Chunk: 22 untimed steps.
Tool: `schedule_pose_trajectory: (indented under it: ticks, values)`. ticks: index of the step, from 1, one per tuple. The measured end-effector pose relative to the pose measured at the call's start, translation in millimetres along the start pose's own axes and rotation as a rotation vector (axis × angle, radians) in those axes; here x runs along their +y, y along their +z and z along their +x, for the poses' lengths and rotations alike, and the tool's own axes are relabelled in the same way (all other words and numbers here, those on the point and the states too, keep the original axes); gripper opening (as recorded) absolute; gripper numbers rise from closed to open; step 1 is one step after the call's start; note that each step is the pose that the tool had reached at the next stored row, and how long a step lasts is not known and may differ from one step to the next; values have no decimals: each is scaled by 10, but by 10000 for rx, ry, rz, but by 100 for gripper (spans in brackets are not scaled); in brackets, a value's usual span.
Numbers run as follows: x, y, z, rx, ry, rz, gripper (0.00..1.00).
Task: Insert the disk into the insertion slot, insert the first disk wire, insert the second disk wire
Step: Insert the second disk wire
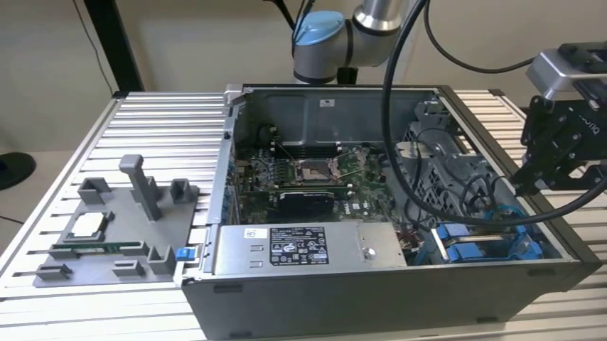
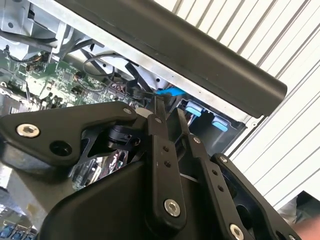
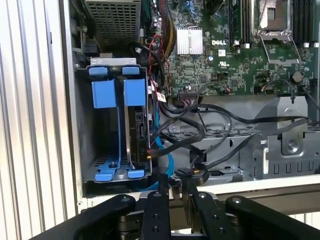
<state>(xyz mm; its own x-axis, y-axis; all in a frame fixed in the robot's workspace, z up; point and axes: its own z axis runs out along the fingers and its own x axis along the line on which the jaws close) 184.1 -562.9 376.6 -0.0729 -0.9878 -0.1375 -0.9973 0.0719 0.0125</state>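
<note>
Black gripper, jaws narrowly apart, is hovering near the grey sheet-metal insertion slot seating the blue-framed silver-grey disk (likely rigid, shock-sensitive; best gripped by its frame).

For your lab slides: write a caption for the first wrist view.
Disk in the slot, black wires beside it, tool near the case rim.

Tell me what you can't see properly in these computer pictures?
1. The disk, first wrist view: edge-on in the insertion slot, its label is hidden.
2. What the tool holds, if anything: both wrist views, its own body blocks it.
3. The insertion slot's inside, exterior view: a black cable crosses it.
</note>
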Motion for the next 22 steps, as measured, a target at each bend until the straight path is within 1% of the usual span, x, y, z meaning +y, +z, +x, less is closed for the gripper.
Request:
schedule_pose_trajectory:
  ticks: [6,9,12,17,22]
  values:
    - [-1,3,-20,1,0,0,100]
    - [-4,15,-39,-1,-1,0,100]
    - [-6,29,-40,0,1,-7,100]
    - [-64,32,-44,-3,-2,-8,100]
    - [-82,86,-37,-12,-4,-9,100]
